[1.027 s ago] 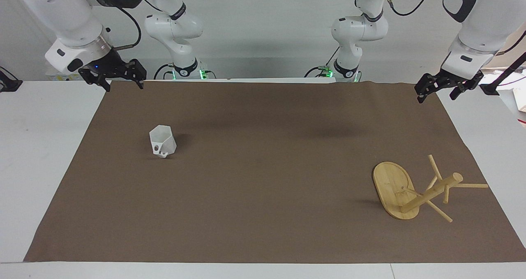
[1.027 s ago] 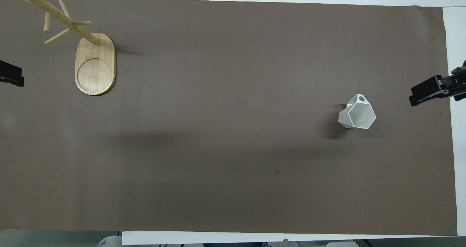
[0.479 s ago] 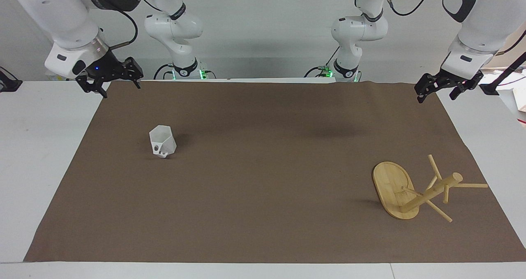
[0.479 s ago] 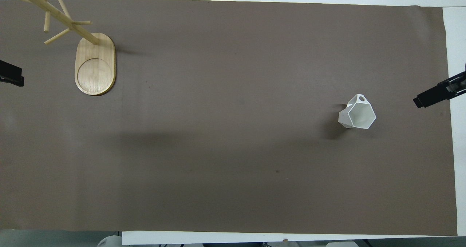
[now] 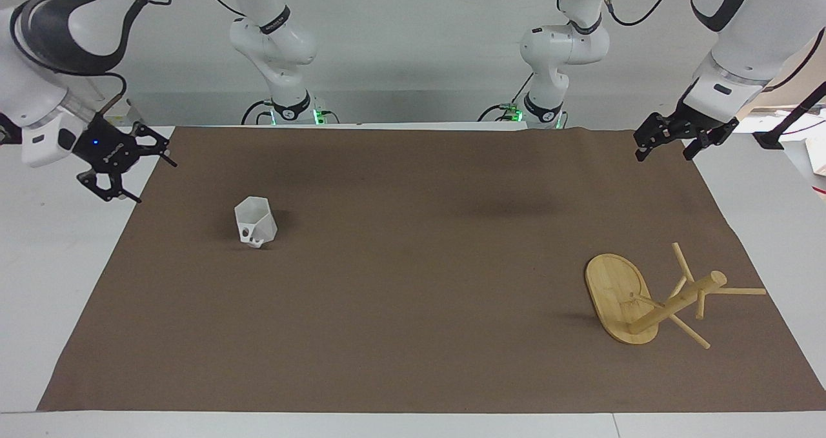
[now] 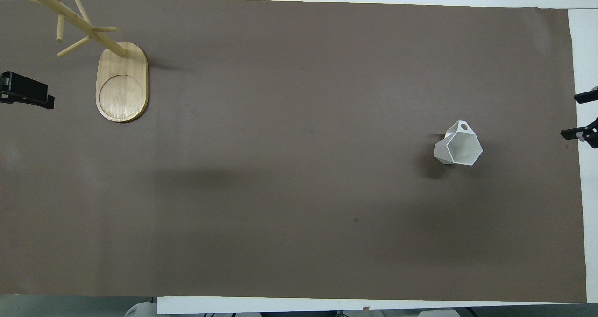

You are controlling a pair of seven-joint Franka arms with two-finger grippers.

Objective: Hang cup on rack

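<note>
Brown mat [image 5: 413, 296] covers the worktop [image 5: 58, 244], wide open room. Bamboo rack [image 5: 652, 299] upright, toward left arm's end. White plastic cup [image 5: 255, 222] toward right arm's end: probably light, stiff, slippery; grip rim. Right gripper [image 5: 122, 160] fingers spread, empty; left gripper [image 5: 668, 138] open, empty.

Matt white plastic cup [image 5: 255, 222], pale wooden rack [image 5: 652, 299], matt brown mat [image 5: 413, 309]

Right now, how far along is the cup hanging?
Nothing is done yet. The cup stands on the brown mat toward the right arm's end, ungripped; the rack stands bare toward the left arm's end. In hand: the right gripper is open over the mat's edge, apart from the cup. The left gripper waits. Left: grasp, carry, hang.
</note>
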